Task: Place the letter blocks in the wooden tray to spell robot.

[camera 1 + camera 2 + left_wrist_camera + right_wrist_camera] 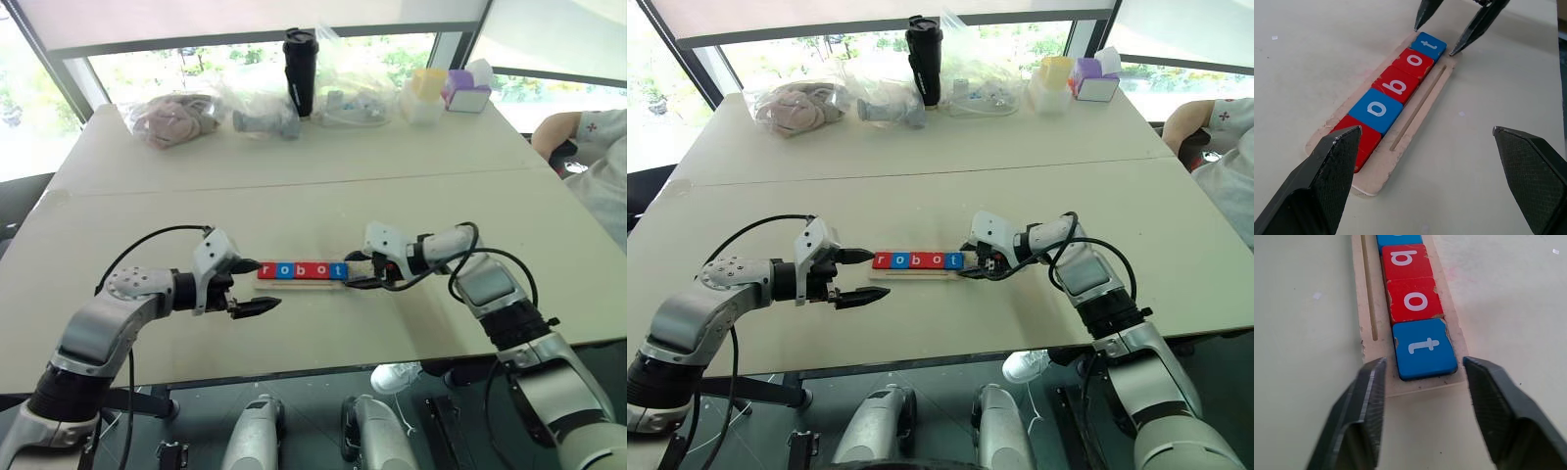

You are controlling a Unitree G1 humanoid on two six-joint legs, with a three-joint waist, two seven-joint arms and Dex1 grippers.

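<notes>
The spelling looks finished: all 5 letter blocks [302, 270] lie in a row on the wooden tray [1415, 110], which sits on the table [323, 186] between the two arms, near the front edge. Reading along the row, the red r [265, 270], blue o [1377, 109], red b [1399, 84], red o [1414, 300] and blue t [1423, 348] sit edge to edge and flat, with the narrow slot [1418, 107] beside them left bare. The right gripper [1422, 382] is at the t end of the tray, its jaws parted to either side of the t and gripping nothing, as far as the wrist view shows. The left gripper [253, 288] hovers at the r end with its jaws spread wide and empty. The r is partly hidden behind a left fingertip [1334, 161] in the wrist view, so its seating is probably fine but cannot be fully checked. What seems left is only drawing both arms clear without nudging the row
</notes>
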